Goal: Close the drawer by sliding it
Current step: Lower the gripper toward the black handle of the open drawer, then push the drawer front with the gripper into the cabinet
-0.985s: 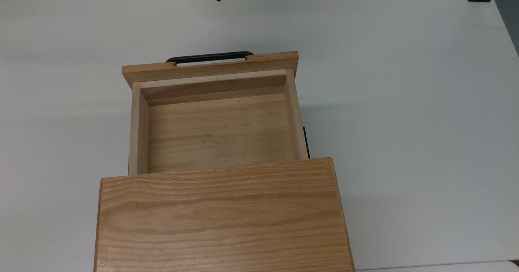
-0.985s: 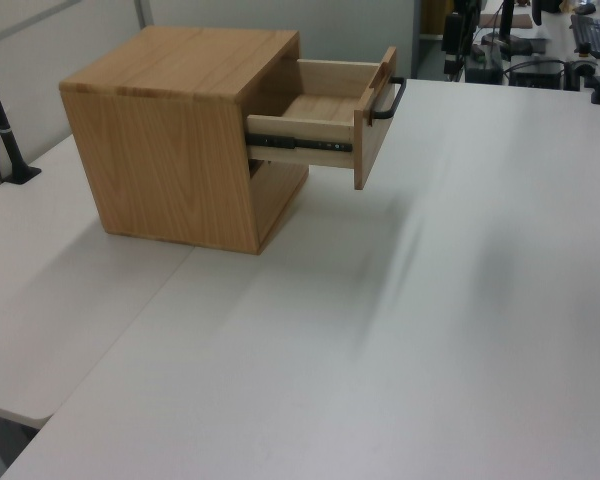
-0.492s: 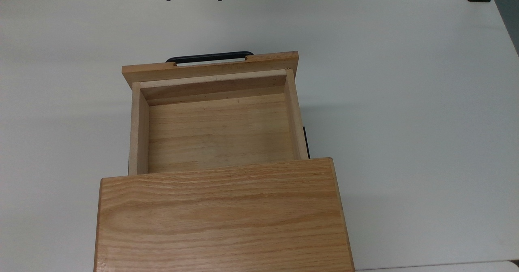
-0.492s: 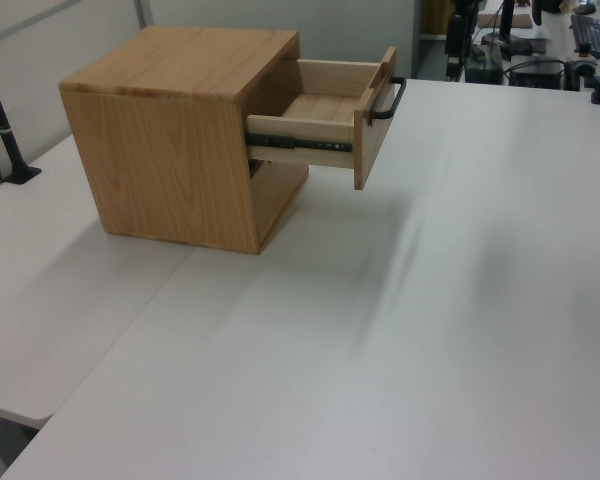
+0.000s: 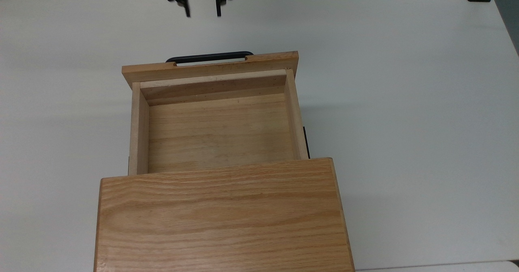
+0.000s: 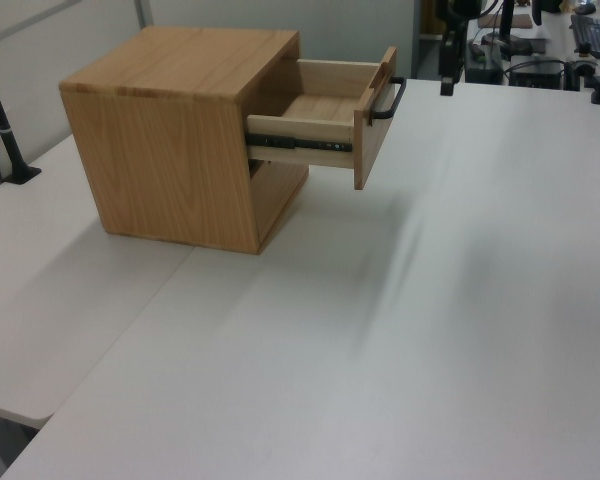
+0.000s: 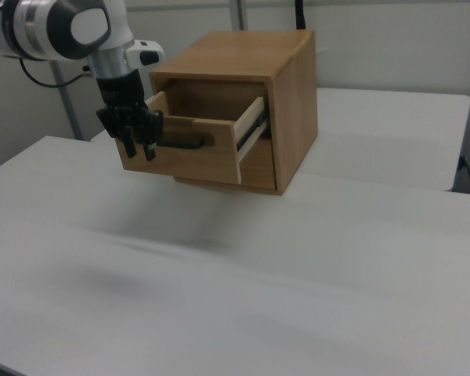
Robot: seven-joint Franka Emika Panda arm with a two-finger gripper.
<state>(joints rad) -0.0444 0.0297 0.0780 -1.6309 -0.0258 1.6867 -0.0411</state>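
I see the drawer (image 5: 217,122) pulled well out of the cabinet (image 5: 221,215), empty. My tool (image 5: 202,11) hangs beyond the drawer's black handle (image 5: 210,56), apart from it, fingers spread and empty, placed, I judge, to push the front panel (image 7: 184,153) inward.

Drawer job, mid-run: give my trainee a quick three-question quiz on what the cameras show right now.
1. True or false: the drawer is fully shut inside the cabinet.
2. What lies in the drawer? A) a cup B) nothing C) a cloth
3. In the top view, the gripper hangs beyond which black part of the drawer?

Key:
1. False; it is pulled well out.
2. B
3. The handle, with a gap between them.
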